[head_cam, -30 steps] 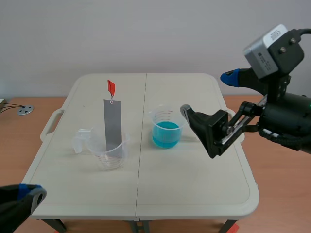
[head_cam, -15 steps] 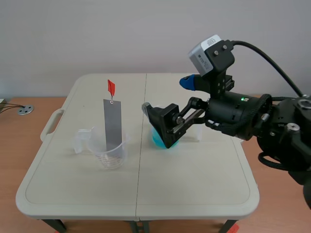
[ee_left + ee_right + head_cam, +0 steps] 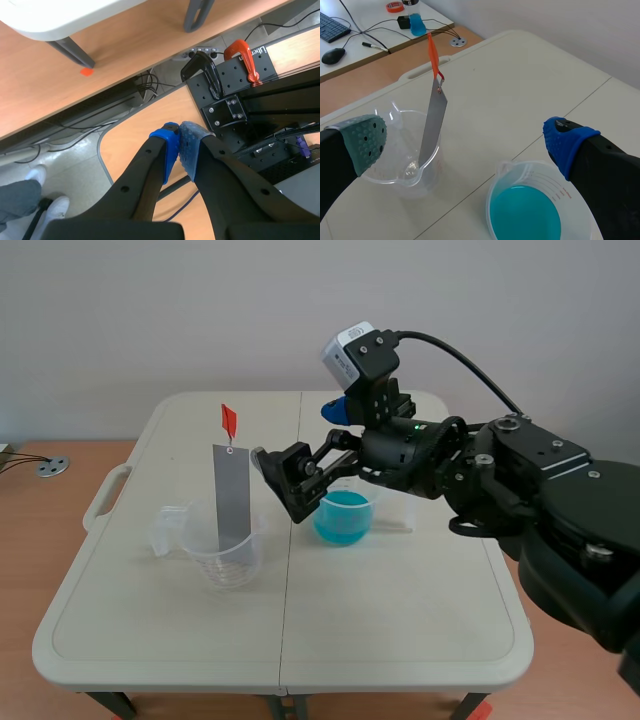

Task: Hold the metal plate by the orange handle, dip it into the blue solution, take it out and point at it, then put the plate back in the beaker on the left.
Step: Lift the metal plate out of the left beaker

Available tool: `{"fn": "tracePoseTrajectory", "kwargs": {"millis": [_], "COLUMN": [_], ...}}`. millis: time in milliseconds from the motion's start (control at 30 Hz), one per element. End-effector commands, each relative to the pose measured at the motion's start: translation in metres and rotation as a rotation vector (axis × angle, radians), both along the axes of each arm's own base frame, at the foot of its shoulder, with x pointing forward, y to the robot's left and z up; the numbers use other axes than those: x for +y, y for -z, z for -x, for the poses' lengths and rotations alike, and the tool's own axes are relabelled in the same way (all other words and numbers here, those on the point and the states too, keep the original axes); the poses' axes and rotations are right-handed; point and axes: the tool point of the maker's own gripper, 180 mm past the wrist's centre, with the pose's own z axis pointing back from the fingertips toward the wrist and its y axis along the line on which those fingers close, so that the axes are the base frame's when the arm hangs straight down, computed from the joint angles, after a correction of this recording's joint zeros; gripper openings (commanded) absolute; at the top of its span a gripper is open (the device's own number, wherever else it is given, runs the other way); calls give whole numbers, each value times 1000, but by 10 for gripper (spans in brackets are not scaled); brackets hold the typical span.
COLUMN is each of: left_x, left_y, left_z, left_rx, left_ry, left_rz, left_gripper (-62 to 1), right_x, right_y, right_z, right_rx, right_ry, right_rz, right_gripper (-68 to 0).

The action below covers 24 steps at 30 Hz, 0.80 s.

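Left wrist view: the left claw (image 3: 180,145) hangs off the table's edge, over wooden boards and cables. Its two fingers are pressed together at the tips with nothing between them.

Scene view, from left to right: a pale folding table (image 3: 400,620) holds two clear beakers. The left beaker (image 3: 228,558) sits left of the table's centre seam. The metal plate (image 3: 231,495) stands in it, almost upright, its lower end inside the beaker and its upper half rising well above the rim. The small orange handle (image 3: 229,420) sticks up from the plate's top end, and nothing touches it. Just right of the seam is the blue beaker (image 3: 343,512), about half full of blue solution (image 3: 343,515).

The right arm comes in from the right and reaches across above the blue beaker. The right claw (image 3: 298,434) is spread wide and holds nothing. It is raised off the table between the two beakers, near the plate but apart from it. In the right wrist view, the plate and handle are ahead of the parted fingers, nearer the grey-green pad (image 3: 365,142).
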Motion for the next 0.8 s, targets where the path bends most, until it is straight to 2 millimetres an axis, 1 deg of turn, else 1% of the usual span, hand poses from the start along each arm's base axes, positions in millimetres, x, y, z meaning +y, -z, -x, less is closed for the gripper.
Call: {"fn": "tracePoseTrajectory", "kwargs": {"millis": [0,267,433,600,767], "left_x": [-2,-2,-2,-2,-2], "left_y": [-3,-2,-2,-2,-2], "left_z": [-2,-1,-1,-1,-1], "left_rx": [-8,-4,-4,-3,-4], "left_ry": [2,2,3,2,2], "left_rz": [6,6,5,5,6], "left_gripper": [-594,-594,-594,-594,-594], "right_x": [10,40,54,65,74], "right_y": [-23,-33,-30,-32,-37], "right_z": [-9,-16,-18,-25,-27], "right_rx": [-53,-63,-47,-37,-39], "right_ry": [-13,-74,-97,-101,-110], "right_rz": [-41,-53,-49,-56,-71], "right_gripper": [-23,-23,-23,-23,-23]}}
